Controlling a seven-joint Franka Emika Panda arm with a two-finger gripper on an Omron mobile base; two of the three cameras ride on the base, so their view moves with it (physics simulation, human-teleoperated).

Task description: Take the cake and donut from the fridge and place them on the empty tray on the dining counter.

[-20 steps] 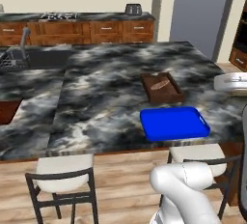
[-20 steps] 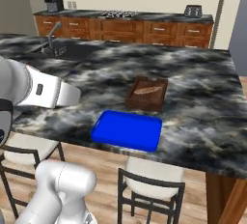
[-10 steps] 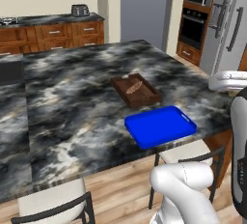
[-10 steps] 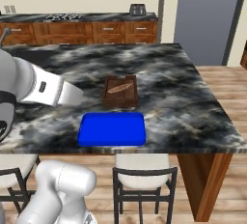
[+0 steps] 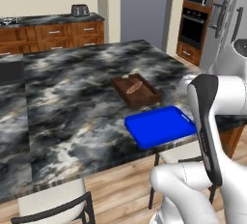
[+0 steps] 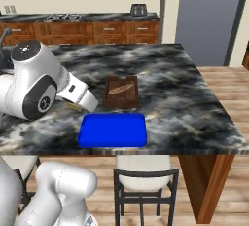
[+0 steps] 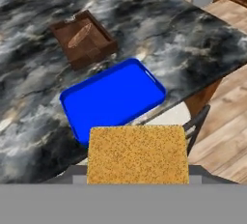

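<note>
on the left of the marble worktop (image 7: 29,63) sits the wooden tray (image 7: 84,38); the blue tray (image 7: 113,98) is just beside it, empty. my end effector (image 7: 137,179) grips the cake (image 7: 137,154) above the edge. it looks light, soft, crumbly, so i hold its sides gently.

The blue tray (image 7: 113,97) lies bare at the near edge of the dining counter (image 6: 189,93), open marble to its left and right, with the wooden tray (image 6: 121,91) holding a loaf just beyond it and chairs (image 6: 143,169) tucked below
</note>
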